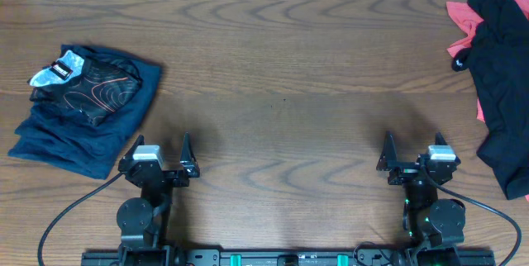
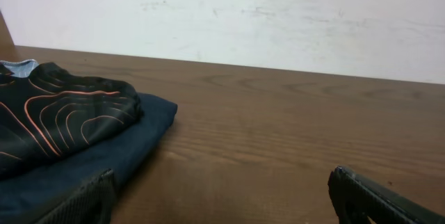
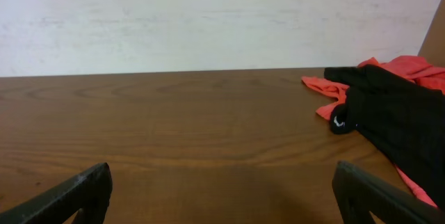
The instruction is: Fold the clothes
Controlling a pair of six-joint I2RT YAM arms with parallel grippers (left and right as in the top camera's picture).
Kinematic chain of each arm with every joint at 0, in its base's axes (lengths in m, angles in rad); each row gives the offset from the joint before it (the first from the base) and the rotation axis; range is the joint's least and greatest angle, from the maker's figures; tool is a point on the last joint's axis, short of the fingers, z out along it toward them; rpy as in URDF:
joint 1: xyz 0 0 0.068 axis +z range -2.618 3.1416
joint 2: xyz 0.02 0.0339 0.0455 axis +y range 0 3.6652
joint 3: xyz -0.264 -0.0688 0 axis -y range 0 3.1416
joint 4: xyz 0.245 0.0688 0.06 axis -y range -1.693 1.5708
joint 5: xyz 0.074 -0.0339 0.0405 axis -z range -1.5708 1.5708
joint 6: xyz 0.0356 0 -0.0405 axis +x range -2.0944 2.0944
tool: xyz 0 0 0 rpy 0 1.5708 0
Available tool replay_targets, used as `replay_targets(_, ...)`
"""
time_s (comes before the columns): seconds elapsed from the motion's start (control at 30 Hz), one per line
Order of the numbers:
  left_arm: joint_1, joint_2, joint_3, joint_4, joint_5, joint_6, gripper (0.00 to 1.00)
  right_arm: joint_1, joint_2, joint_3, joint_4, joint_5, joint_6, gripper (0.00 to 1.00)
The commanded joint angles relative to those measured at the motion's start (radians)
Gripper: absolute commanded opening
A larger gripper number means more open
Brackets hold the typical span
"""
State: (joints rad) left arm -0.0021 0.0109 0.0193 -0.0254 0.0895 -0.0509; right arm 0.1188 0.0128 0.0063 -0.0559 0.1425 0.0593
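The black T-shirt (image 1: pixel 500 84) lies crumpled at the table's far right edge, with a small white emblem on one fold. It also shows at the right of the right wrist view (image 3: pixel 396 113). My right gripper (image 1: pixel 413 154) is open and empty near the front edge, left of the shirt; its fingers frame bare wood in the right wrist view (image 3: pixel 222 175). My left gripper (image 1: pixel 157 157) is open and empty at the front left; in the left wrist view (image 2: pixel 222 182) it is also over bare wood.
A coral-red garment (image 1: pixel 461 14) lies under the T-shirt, also in the right wrist view (image 3: pixel 410 64). At the left, a black garment with red contour lines (image 1: pixel 99 92) (image 2: pixel 62 113) rests on a folded navy-blue garment (image 1: pixel 74 142) (image 2: pixel 104 161), close to my left gripper.
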Motion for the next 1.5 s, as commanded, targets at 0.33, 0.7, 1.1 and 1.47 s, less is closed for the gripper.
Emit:
replay_targets(0.33,-0.003,-0.007,-0.015,-0.035,-0.001,0.002,0.98,-0.008,-0.002,-0.001,-0.005,-0.005,-0.005,0.99)
replay_targets(0.7,-0.003,-0.007,-0.015,-0.035,0.0,0.002,0.98,-0.008,-0.002,-0.001,-0.005,-0.02,-0.005,0.99)
replay_targets(1.1,-0.003,-0.007,-0.015,-0.037,-0.001,0.002,0.98,-0.008,-0.002,-0.001,-0.005,-0.027,-0.005,0.99)
replay_targets(1.47,-0.003,-0.007,-0.015,-0.037,0.003,0.001,0.98,-0.008,0.02,-0.001,-0.008,-0.027,-0.005,0.99)
